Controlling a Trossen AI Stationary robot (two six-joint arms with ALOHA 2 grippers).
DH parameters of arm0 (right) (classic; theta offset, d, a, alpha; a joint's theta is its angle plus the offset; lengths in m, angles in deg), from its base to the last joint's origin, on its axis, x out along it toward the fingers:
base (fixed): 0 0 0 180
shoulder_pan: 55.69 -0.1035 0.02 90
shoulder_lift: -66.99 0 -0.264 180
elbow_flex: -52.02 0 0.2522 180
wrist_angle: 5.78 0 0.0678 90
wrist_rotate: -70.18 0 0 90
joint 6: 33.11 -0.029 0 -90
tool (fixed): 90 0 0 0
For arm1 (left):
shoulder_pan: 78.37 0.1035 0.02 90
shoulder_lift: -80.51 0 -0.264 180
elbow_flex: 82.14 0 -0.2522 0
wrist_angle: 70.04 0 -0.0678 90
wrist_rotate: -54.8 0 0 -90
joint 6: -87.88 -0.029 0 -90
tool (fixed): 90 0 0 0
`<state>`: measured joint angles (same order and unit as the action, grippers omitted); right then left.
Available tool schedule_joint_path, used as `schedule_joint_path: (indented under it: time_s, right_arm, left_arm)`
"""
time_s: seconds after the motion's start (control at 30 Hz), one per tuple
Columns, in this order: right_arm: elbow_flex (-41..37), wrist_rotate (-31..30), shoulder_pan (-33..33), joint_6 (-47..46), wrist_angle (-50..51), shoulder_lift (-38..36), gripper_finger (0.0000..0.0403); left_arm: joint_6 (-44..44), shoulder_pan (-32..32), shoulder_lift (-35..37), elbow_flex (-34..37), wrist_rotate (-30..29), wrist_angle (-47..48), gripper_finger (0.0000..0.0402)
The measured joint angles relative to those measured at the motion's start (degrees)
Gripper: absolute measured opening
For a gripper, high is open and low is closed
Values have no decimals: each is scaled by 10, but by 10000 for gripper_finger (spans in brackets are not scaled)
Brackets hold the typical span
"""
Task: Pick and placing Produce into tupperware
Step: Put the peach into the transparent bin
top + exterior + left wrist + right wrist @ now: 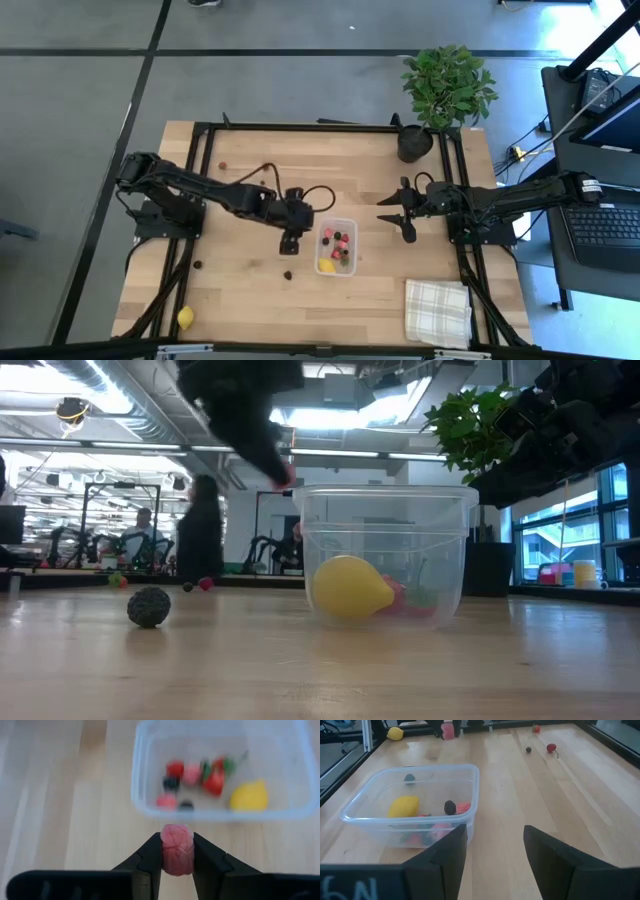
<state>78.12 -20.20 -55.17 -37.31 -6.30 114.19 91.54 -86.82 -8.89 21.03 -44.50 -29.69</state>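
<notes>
We see the left pincer [177,857] clamped on a pink berry [177,849] just beside the tupperware [350,225]; the right pincer [396,218] waits apart, to the right of the tub.

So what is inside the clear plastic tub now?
The clear plastic tub holds one yellow lemon-like piece and several small red, pink and dark berry bits. They overlap, so their exact number stays unclear.

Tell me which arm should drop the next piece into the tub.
Left. Its gripper is shut on a pink berry right beside the tub. The right gripper is open and empty.
</notes>
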Motion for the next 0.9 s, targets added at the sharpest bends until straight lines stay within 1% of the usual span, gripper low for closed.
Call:
schedule_joint_path:
  time_s: [0.27,0.47,0.53,0.6,0.67,0.73,0.83,0.9]
  right_arm:
    - [0,0,0,2,0,0,198]
    - [0,0,0,2,0,0,198]
    - [0,0,0,2,0,0,198]
    - [0,0,0,2,1,0,198]
    - [0,0,0,2,1,0,198]
    - [0,0,0,1,4,0,198]
    - [0,0,0,0,6,1,198]
    - [0,0,0,0,5,1,198]
  left_arm:
    - [-68,13,-4,0,39,-105,82]
    - [-101,11,-13,0,60,-163,83]
    - [-108,11,-17,0,64,-169,83]
    - [-114,12,-32,-2,75,-206,83]
    - [-118,12,-47,0,78,-206,83]
    - [-118,12,-69,0,88,-235,83]
    - [-118,13,-91,0,104,-245,83]
    - [-117,14,-104,0,104,-243,83]
